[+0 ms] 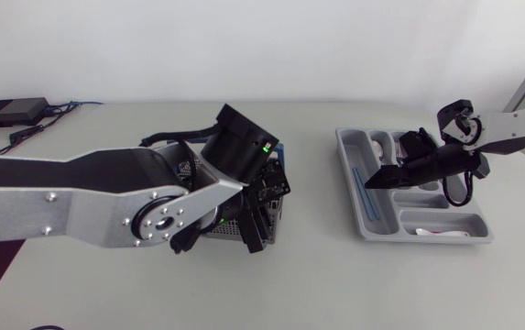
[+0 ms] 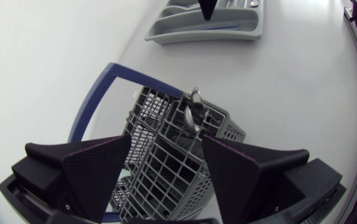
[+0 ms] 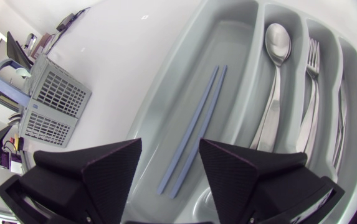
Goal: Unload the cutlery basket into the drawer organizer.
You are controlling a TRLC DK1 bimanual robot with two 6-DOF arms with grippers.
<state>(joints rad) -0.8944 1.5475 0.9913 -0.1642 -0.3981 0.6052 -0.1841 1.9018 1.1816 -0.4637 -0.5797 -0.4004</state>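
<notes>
The grey mesh cutlery basket (image 2: 159, 155) with a blue handle (image 2: 94, 93) stands at the table's middle, mostly hidden under my left arm in the head view (image 1: 221, 229). A metal utensil (image 2: 195, 111) sticks up from it. My left gripper (image 2: 167, 142) hangs open over the basket, one finger on each side. The grey drawer organizer (image 1: 346, 160) lies to the right. My right gripper (image 3: 171, 149) is open just above its long compartment, where two blue chopsticks (image 3: 194, 127) lie. A spoon (image 3: 273, 74) and a fork (image 3: 310, 74) lie in the neighbouring compartments.
A black box (image 1: 10, 112) with cables sits at the back left corner. A white item (image 1: 445, 234) lies in the organizer's front cross compartment. Bare tabletop separates the basket and the organizer.
</notes>
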